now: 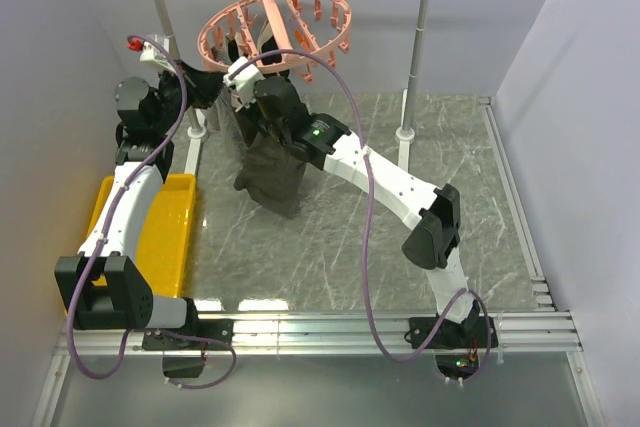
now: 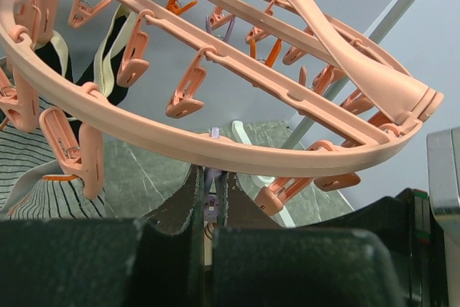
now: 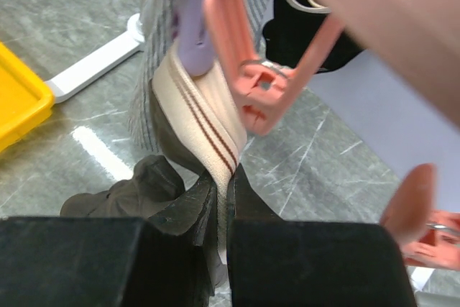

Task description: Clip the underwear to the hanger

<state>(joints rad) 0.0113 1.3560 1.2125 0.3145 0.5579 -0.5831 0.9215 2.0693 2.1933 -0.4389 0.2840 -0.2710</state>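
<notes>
Evidently underwear (image 3: 203, 124) hangs pinched in right gripper (image 3: 223, 181).

The top external view looks steeply down from above and behind the table (image 1: 400, 237), its near edge at 6 o'clock, toward the hanger (image 1: 275, 27) at 12 o'clock. The left wrist view looks about level, close beneath the hanger (image 2: 215, 152). The right wrist view, the nearest of all, faces down past the underwear (image 3: 205, 116) to the table (image 3: 323, 163). All three share the hanger (image 3: 388, 19) — the top and right wrist views also share the yellow tray (image 1: 175, 237) (image 3: 18, 106), at 8 and 9 o'clock.
</notes>
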